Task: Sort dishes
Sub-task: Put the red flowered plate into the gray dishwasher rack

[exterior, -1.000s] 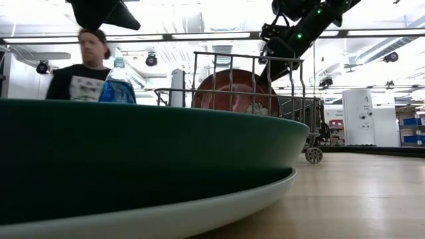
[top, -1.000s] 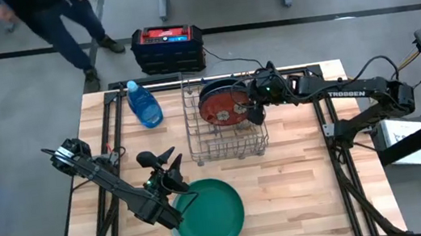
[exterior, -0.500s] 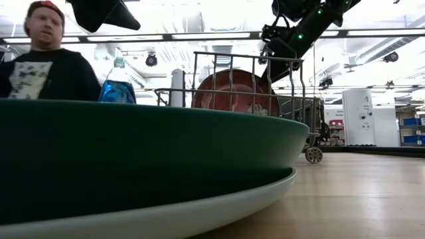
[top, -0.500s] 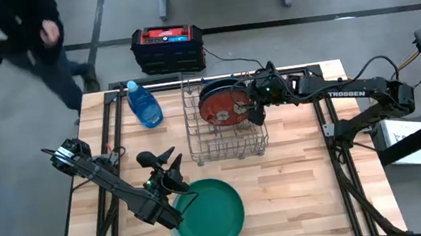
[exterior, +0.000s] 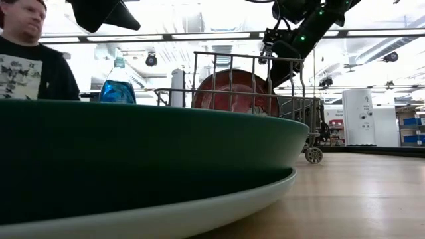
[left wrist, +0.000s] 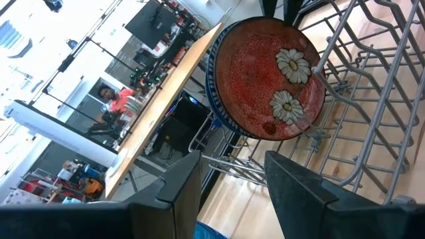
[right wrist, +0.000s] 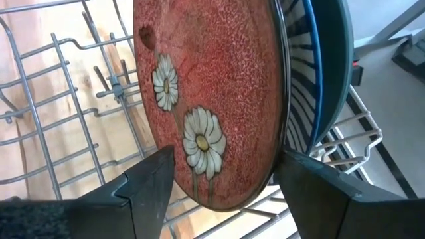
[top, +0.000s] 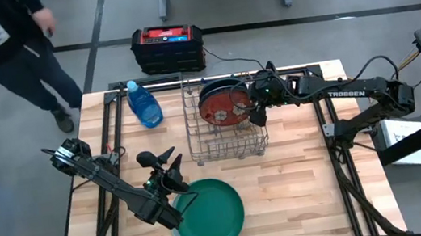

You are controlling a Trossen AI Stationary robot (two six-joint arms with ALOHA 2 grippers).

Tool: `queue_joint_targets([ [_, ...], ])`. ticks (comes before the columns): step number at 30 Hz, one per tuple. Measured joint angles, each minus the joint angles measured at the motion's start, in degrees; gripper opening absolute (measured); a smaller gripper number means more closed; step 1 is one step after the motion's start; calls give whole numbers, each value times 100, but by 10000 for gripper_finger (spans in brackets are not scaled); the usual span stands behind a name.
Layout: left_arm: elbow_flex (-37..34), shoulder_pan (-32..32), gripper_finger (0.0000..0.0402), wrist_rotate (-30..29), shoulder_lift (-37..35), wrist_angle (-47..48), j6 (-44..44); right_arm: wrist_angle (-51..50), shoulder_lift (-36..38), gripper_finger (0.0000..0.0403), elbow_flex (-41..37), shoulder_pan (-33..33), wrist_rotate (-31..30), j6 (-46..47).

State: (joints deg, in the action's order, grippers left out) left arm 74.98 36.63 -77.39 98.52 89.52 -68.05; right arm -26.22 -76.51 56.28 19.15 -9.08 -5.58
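The right gripper (top: 256, 113) has its fingers wide around the red plate (top: 221, 105), upright in the far rack (top: 226, 132). Pulling back carelessly could tip it. Left gripper (top: 170, 172), fingers open, waits above the green plate (top: 211, 214), near.

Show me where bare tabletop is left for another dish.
Bare wood lies between the wire rack and the table's right edge, and right of the green plate. Crowded: the left gripper by that plate, the blue bottle corner.

Speckled glazed red plate (right wrist: 206, 99); wire metal rack (top: 227, 136); wooden table (top: 300, 179).
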Motion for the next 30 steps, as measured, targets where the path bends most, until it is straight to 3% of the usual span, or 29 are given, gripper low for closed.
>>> queue_joint_targets([
  [7,0,1,155,0,0,7,2,-252,0,247,-1,1,-2,117],
  [22,0,-1,155,0,0,15,2,-664,0,287,81,-2,-16,260],
  [30,0,-1,155,0,0,28,2,-607,0,283,102,1,-48,86],
])
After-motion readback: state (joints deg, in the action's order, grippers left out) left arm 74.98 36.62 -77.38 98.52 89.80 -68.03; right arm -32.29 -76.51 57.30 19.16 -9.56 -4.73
